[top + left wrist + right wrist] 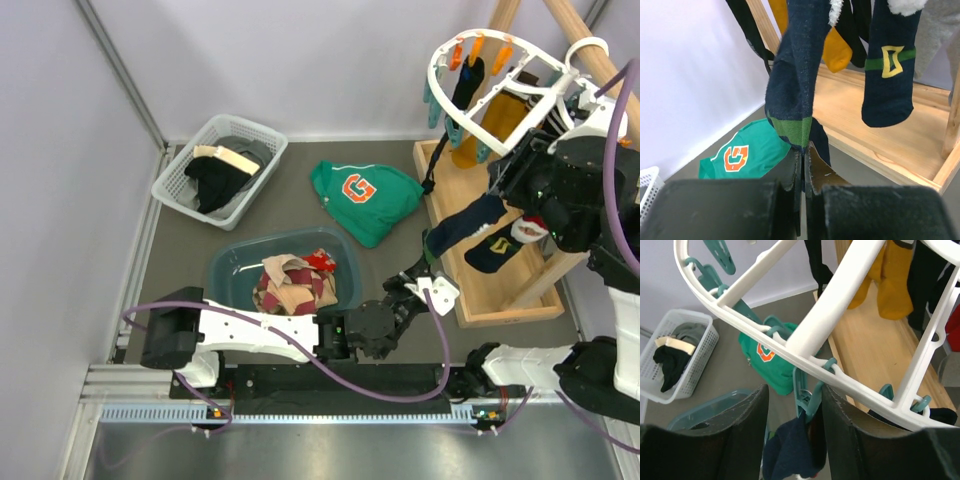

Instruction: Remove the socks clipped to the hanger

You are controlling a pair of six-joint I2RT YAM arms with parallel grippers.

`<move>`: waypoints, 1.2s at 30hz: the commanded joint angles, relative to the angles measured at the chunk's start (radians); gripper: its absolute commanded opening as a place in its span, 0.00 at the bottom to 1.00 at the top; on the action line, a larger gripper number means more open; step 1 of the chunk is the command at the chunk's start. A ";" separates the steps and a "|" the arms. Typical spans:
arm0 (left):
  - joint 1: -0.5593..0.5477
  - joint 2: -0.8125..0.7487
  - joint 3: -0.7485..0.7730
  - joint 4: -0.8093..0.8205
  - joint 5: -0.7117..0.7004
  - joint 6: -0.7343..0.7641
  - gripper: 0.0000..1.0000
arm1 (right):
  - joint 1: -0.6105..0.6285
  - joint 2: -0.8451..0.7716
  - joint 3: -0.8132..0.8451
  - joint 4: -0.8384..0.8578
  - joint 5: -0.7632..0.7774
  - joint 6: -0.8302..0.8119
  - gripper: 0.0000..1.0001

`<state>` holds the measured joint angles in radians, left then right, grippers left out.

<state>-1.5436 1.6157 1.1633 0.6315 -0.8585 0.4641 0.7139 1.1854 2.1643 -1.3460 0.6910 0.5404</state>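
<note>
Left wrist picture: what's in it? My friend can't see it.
The left pincer is shut on the bottom end of a hanging dark blue sock with a green stripe. Beside it hangs a matching sock with a yellow buckle, above a wooden tray; a green sweatshirt lies on the floor.

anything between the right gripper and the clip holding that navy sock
Nothing visible. The right gripper straddles the teal clip pinching the navy sock to the hanger; the left gripper is shut on the sock's lower end.

An orange letter G stands on the green sweatshirt (pixel 382 207).
</note>
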 commanded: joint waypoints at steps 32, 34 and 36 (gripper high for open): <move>-0.012 0.035 0.030 0.100 -0.042 0.056 0.00 | 0.035 0.033 0.005 -0.254 0.102 0.052 0.49; -0.012 0.035 0.032 0.099 -0.042 0.057 0.00 | 0.033 0.028 -0.009 -0.248 0.100 0.049 0.49; -0.012 0.036 0.032 0.097 -0.040 0.053 0.00 | 0.033 0.034 -0.012 -0.257 0.108 0.050 0.49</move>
<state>-1.5475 1.6566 1.1633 0.6746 -0.8886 0.5159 0.7383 1.2171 2.1651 -1.3556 0.7963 0.5953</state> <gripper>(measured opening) 0.019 0.490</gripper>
